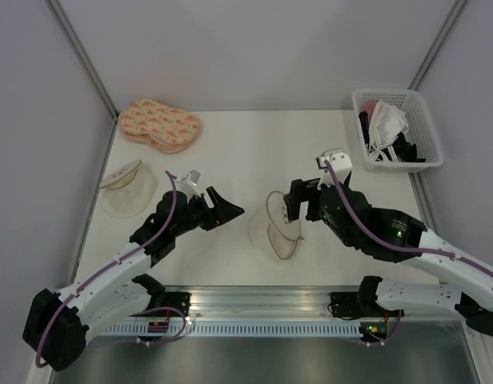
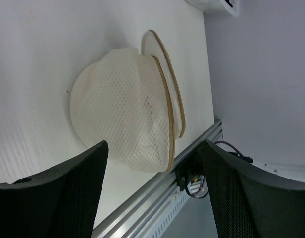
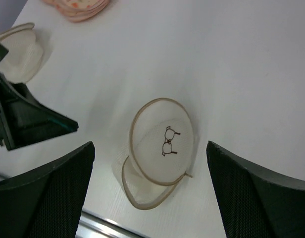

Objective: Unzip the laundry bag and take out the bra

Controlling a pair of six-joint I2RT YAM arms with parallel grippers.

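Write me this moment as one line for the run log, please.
left claw open, beside bag | right claw open, above bag | laundry bag halves parted, held by neither claw

The laundry bag point(image 2: 123, 114) gapes along its zip, yet the mesh veils the inside: only a vague shape shows through (garment or lining, cannot tell). From the right wrist, the peach padded pair point(image 3: 78, 6) is cut by the top edge, the plain pouch point(image 3: 19, 49) by the left. The basket point(image 1: 390, 93) holds a white-and-black tangle too small to sort. The left end effector point(image 2: 155, 144) has both fingers running off the bottom edge.
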